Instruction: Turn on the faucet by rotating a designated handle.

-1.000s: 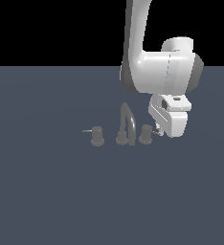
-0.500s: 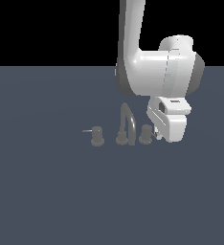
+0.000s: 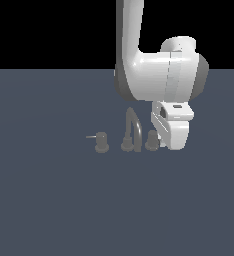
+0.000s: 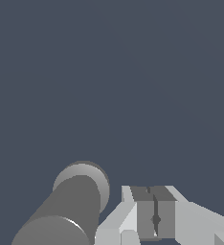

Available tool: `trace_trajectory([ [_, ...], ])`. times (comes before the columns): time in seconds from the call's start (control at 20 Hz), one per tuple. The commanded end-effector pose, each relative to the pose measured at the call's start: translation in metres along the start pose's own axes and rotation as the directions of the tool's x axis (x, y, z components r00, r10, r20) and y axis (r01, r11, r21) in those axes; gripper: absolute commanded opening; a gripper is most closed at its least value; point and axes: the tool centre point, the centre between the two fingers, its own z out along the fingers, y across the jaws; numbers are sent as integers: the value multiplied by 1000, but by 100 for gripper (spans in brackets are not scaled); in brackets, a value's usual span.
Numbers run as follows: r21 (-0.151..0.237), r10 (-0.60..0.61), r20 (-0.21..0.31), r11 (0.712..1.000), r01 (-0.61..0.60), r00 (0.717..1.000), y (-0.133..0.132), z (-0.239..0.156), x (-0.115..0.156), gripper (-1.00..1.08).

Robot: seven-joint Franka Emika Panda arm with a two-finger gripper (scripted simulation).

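Observation:
The faucet is a small grey set on the floor: an arched spout (image 3: 133, 129) between two stubby knobs. The handle (image 3: 152, 140) is the knob on the exterior view's right; its lever rod is hidden behind my hand. The twin knob (image 3: 102, 142) has its rod pointing left. My gripper (image 3: 169, 144) hangs low, right beside the handle on its right side. In the wrist view the handle (image 4: 73, 208) is a big grey cylinder close to my gripper (image 4: 154, 217), whose fingers are pressed together with nothing visible between them.
A flat dark grey floor (image 3: 49, 200) spreads all around the faucet. My white arm (image 3: 159, 75) rises above and behind the spout.
My gripper has moved slightly down and towards the exterior view's left, closer to the handle. The faucet parts have not moved.

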Motion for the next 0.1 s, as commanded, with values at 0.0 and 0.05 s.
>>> trace_trajectory([
  [0.0, 1, -53, 15, 999, 53, 999, -9, -1, -45, -100],
  [0.05, 1, -53, 15, 999, 53, 999, -9, -1, -45, -100],
])
